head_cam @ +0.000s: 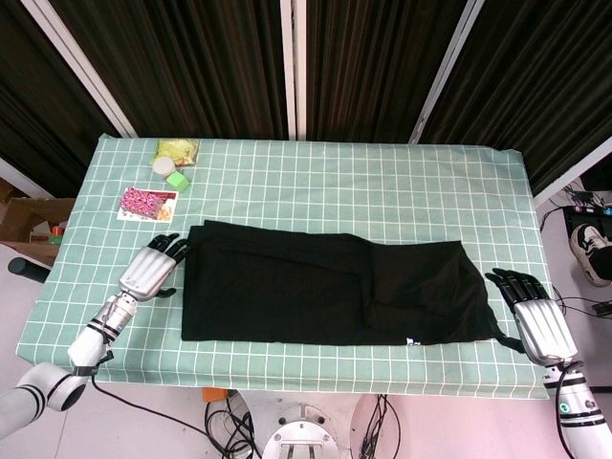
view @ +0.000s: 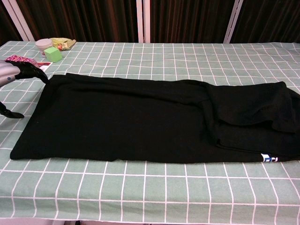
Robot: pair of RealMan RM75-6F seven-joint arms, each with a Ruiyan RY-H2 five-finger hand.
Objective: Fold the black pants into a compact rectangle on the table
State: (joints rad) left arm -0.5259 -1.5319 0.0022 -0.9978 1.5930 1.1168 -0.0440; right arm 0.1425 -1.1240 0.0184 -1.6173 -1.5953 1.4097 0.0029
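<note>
Dark curtains back a green checked surface (head_cam: 287,182) where the black pants (head_cam: 325,287) lie flat at centre. At 9 o'clock the left robot hand (head_cam: 153,268) touches their edge, fingers apart, holding nothing; at 3 o'clock the right robot hand (head_cam: 535,311) hovers beside them, also empty.

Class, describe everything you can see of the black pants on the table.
The black pants are a soft, matte black fabric, lying flat lengthwise across the green checked tablecloth, already folded leg over leg. A raised fold bunches toward the right end, and a small white label shows on the front edge there. The left hand sits at the left end with its fingers at the cloth's edge; the right hand hovers beside the right end. Neither visibly grips it.
</note>
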